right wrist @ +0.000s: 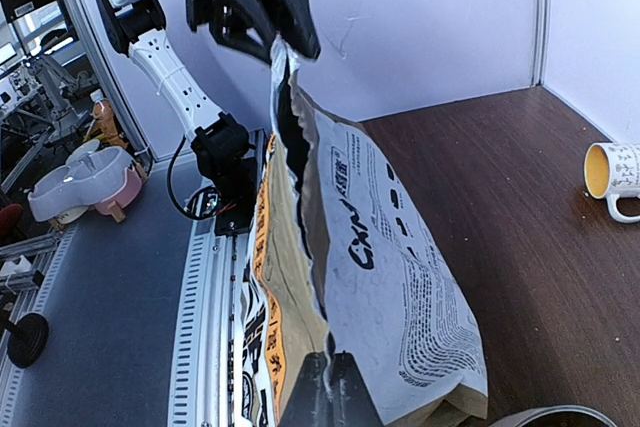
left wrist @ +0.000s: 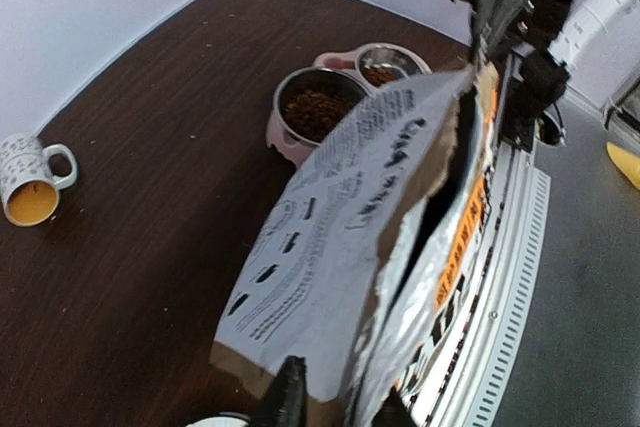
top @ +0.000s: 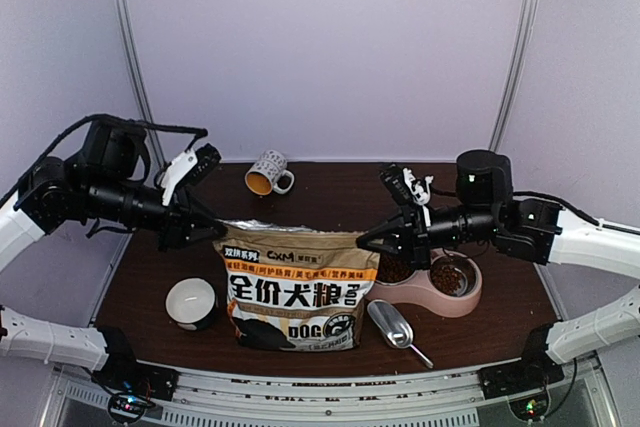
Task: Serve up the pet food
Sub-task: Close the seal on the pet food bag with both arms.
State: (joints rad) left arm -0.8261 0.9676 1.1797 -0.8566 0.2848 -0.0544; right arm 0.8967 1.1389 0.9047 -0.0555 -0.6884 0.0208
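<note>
At the middle of the table's [top: 330,197] near edge stands the bag [top: 295,292], upright, with its printed face toward the arms and its torn top gaping between the front and back panels. The left end effector [top: 212,230] meets the bag's upper left corner and the right end effector [top: 365,240] meets its upper right corner, with the top edge running between them.

In the right wrist view, the right fingers [right wrist: 352,397] are pressed fully together, with the bag's edge pinched between them. In the left wrist view, the left fingers [left wrist: 290,402] sit on either side of the bag's corner, and bag material fills the narrow gap. Whether they pinch it or merely straddle it, I cannot tell.

The pet food [top: 447,276] lies in the two steel cups of the pink double bowl [top: 470,302]. That bowl rests toward the right edge of the table, just beside the bag and partly under the right end effector. Both cups show brown kibble. The inside of the bag is hidden.

A metal scoop [top: 392,325] lies near the near edge, just right of the bag and in front of the double bowl. A white bowl [top: 191,302] with a dark outside stands left of the bag, toward the near left corner. A mug [top: 268,173] lies on its side near the far edge, its orange inside facing the arms.
</note>
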